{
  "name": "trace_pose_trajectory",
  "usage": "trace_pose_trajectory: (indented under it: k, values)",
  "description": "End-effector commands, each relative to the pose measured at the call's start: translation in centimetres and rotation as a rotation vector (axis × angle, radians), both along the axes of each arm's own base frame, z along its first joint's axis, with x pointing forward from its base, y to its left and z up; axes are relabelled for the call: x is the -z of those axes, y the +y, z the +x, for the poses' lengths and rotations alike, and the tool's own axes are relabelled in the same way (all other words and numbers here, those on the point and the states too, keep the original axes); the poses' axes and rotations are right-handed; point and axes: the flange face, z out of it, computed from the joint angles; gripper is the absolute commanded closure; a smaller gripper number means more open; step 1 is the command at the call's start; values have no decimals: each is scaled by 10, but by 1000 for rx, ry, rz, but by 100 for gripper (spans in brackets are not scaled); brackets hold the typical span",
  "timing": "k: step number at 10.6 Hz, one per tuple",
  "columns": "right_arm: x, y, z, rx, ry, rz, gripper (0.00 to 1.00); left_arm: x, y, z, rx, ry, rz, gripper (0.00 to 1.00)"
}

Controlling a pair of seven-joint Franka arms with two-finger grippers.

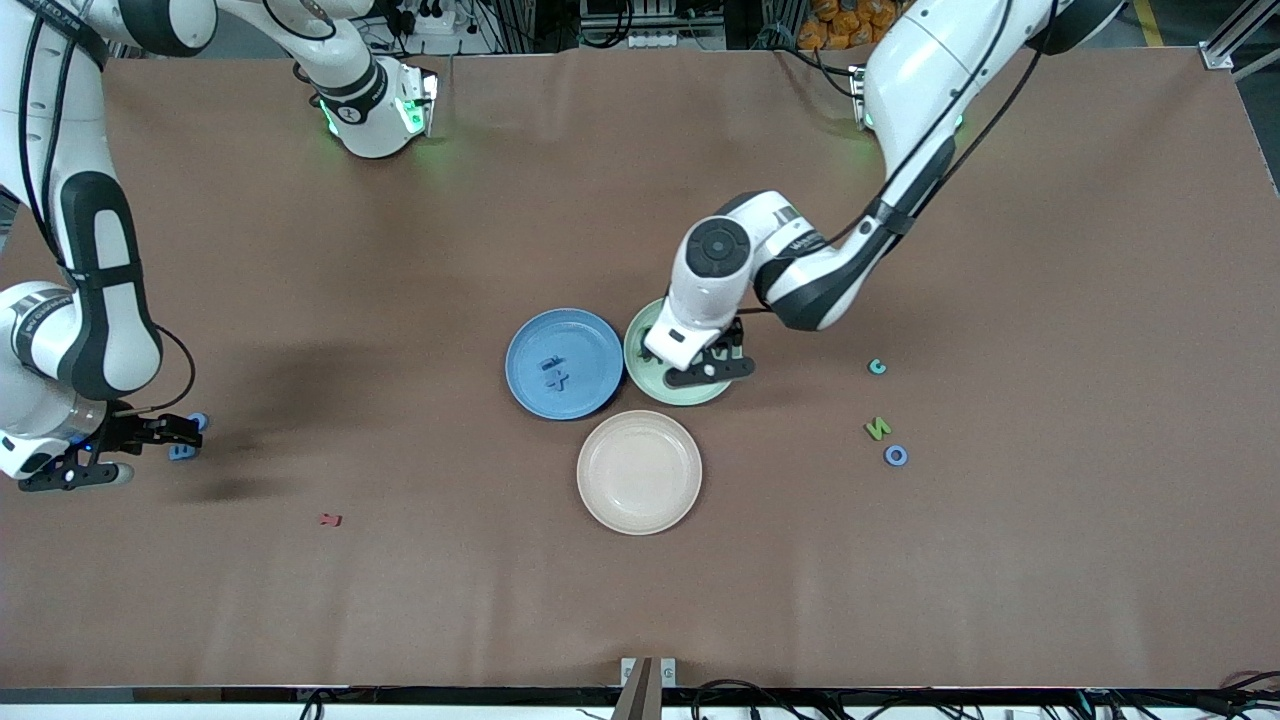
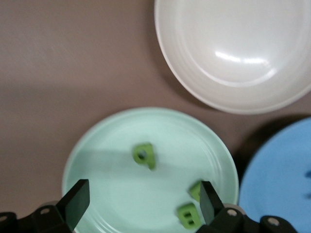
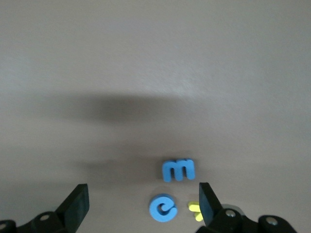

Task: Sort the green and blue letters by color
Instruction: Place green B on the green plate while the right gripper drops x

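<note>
Holding three green letters [image 2: 144, 155]: green plate [image 2: 97, 145] | blue plate [image 1: 590, 335]: maybe two | jaws wide

You can read the small blue foam letters "m" [image 3: 178, 170] and "e" [image 3: 163, 208] lying on the brown table in the right wrist view. The green foam "N" [image 1: 878, 428] and blue "O" [image 1: 896, 455] lie toward the left arm's end.

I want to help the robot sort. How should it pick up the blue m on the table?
The blue m lies flat beside the blue e, just ahead of the open right gripper. Probably best to come straight down from above, since it's too flat to grab sideways. Pinch its two long outer edges, one finger on the side away from the e, so the e isn't nudged.
</note>
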Motion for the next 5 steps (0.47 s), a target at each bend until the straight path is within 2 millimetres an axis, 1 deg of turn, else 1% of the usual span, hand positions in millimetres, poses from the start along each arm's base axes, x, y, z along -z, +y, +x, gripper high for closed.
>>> trace_pose_trajectory:
  k: [1,2,3,5]
  values:
    - [20,-8,4,-10,19,2,0,-14,75,51,119,-22,36,0]
    - [29,-8,3,-19,31,1,0,-13,99,66,148,-18,33,0]
    - [32,-9,3,-20,29,-4,0,-10,125,80,133,-11,35,0]
    - [41,-19,0,-23,25,-14,0,-1,149,89,59,8,41,0]
